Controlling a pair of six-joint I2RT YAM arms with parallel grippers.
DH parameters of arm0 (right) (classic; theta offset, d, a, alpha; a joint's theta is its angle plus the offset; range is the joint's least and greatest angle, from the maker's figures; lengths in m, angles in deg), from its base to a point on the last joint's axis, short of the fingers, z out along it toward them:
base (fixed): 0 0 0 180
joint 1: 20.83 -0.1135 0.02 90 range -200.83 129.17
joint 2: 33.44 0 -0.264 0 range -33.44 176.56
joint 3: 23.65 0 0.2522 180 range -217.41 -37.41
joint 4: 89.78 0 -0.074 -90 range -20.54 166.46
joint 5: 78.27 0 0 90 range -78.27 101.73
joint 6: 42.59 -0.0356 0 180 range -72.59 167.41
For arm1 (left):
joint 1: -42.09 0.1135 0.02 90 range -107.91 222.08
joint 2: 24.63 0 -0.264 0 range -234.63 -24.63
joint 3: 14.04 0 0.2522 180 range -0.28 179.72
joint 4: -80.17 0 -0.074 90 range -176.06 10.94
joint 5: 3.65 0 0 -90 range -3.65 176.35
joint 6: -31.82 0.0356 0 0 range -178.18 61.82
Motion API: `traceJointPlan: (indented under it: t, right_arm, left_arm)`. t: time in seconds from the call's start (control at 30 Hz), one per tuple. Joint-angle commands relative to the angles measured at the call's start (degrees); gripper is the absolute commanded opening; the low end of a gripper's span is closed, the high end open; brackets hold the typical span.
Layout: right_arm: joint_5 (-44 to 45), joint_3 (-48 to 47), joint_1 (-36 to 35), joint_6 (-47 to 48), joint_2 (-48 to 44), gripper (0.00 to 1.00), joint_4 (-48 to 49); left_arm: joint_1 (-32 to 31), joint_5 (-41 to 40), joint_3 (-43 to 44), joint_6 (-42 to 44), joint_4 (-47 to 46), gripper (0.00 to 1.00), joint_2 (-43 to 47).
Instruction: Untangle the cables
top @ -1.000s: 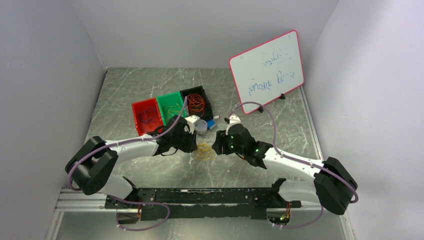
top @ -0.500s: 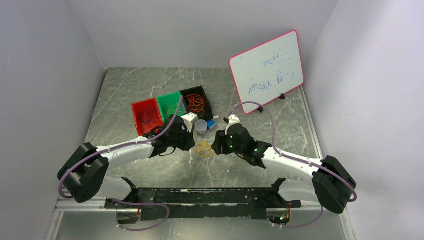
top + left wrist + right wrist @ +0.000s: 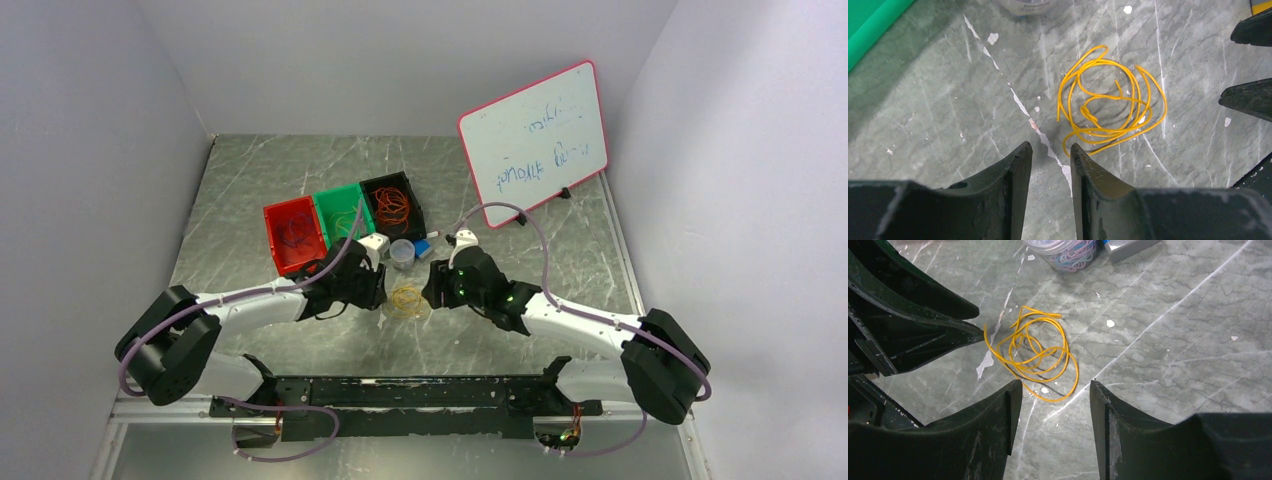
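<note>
Left gripper [image 3: 1050,149] drew back, yellow cable [image 3: 1110,100] — flat, roundish coil

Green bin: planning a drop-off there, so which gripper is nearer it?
Left. The left gripper sits just near-side of the green bin; the right gripper is farther right, beyond the yellow cable.

Your desk [image 3: 560,260], a grey marbled slab flecked with white chips, carries three small bins in a row toward its far left. The red bin [image 3: 270,238], green bin [image 3: 338,190] and black bin [image 3: 416,205] stand side by side, walls touching. Just nearer you than the black bin stands a clear tub [image 3: 402,253] of pink and blue bands, with a small blue-and-grey block [image 3: 422,247] just beside it. By the far right corner you see a pink-framed whiteboard [image 3: 535,140], propped upright, its blue handwriting too faint to read.
</note>
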Motion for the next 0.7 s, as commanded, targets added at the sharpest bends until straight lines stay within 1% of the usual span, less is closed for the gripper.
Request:
traceJointPlan:
  t: [0.0,0.1,0.3,0.5,0.67]
  right_arm:
    - [-0.1,-1.7,0.3,0.6,0.7,0.56,1.5]
    - [-0.2,-1.6,0.2,0.6,0.8,0.56,1.6]
    - [-0.2,-2.0,0.3,0.7,1.0,0.56,1.0]
    - [0.0,-2.4,0.3,1.0,0.9,0.56,0.4]
    - [0.2,-2.3,0.2,0.9,1.0,0.56,0.4]
  left_arm:
    - [-0.2,-1.0,0.1,0.1,-2.5,0.41,-0.1]
    - [-0.2,0.5,0.1,1.3,-4.0,0.44,-0.9]
    - [-0.2,1.5,0.6,2.8,-6.7,0.45,-3.3]
    - [-0.2,1.5,2.2,4.0,-9.2,0.42,-6.8]
    - [-0.2,2.5,3.6,4.7,-10.4,0.37,-8.9]
